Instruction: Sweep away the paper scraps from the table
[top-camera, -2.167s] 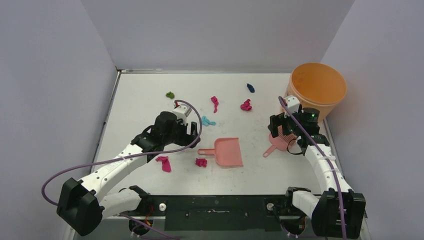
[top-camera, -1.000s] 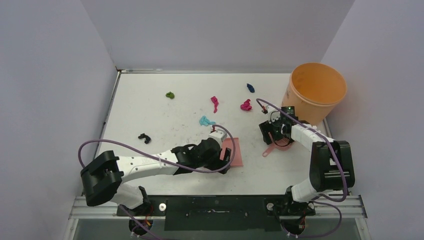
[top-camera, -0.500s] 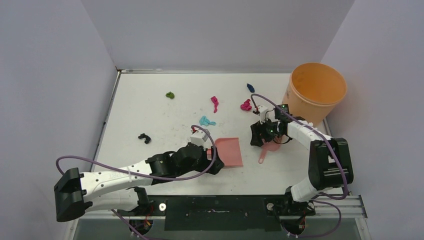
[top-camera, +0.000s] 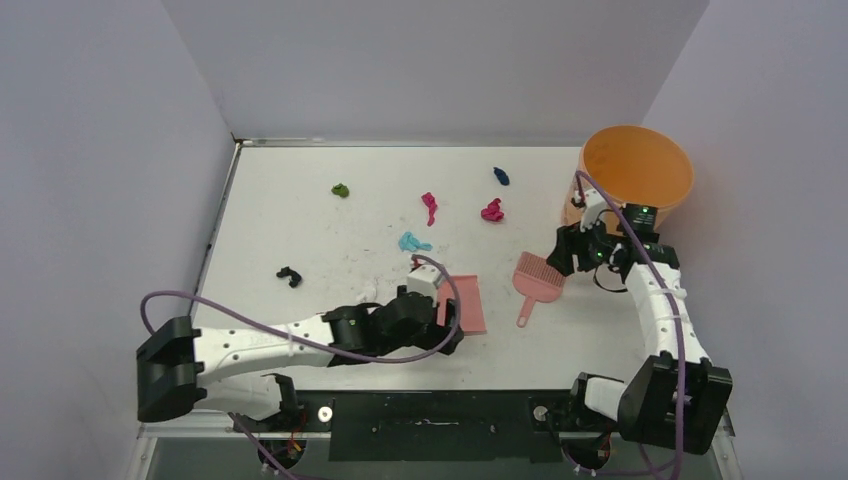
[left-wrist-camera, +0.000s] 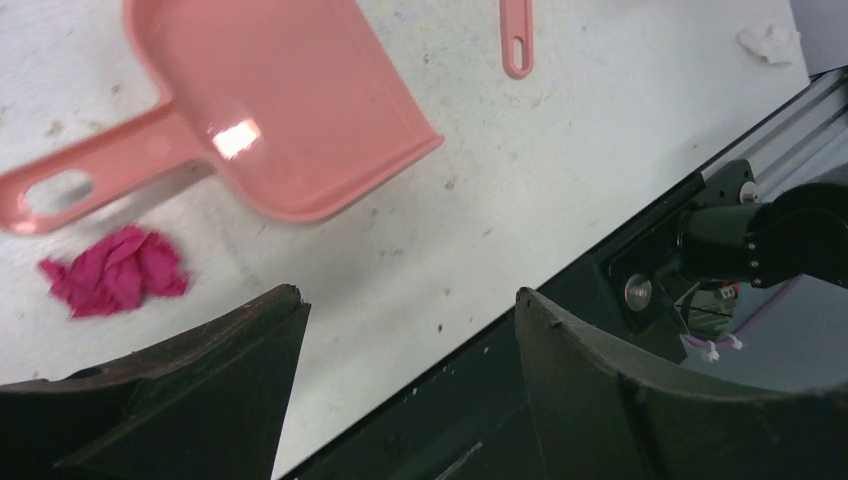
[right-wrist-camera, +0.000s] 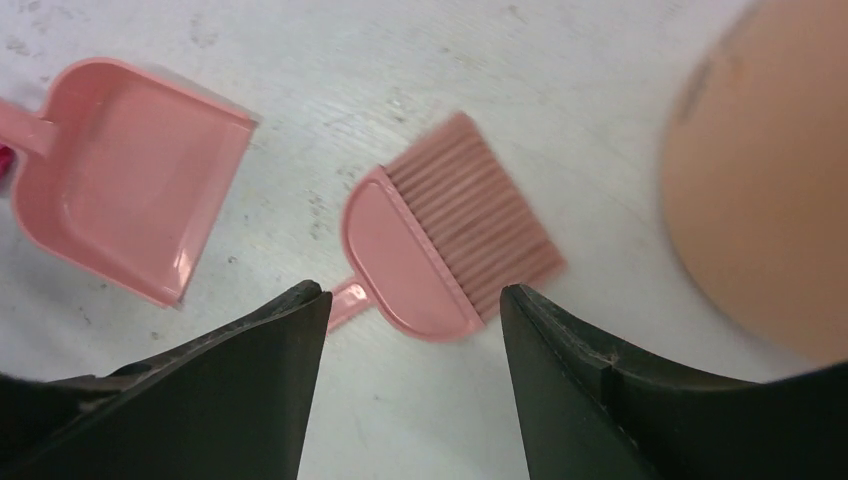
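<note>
On the table (top-camera: 300, 200), the brush (top-camera: 540, 276) now lies free; left hand (left-wrist-camera: 405, 300), right hand (right-wrist-camera: 412, 290) both spread

Pink dustpan (top-camera: 468, 303); pink brush (top-camera: 538, 276); orange bucket (top-camera: 612, 150)

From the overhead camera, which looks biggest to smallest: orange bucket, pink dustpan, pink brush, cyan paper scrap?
1. Round orange plastic bucket.
2-3. Pink plastic dustpan and pink bristled hand brush: unsure, the left arm hides part of the dustpan.
4. Crumpled cyan paper scrap.
</note>
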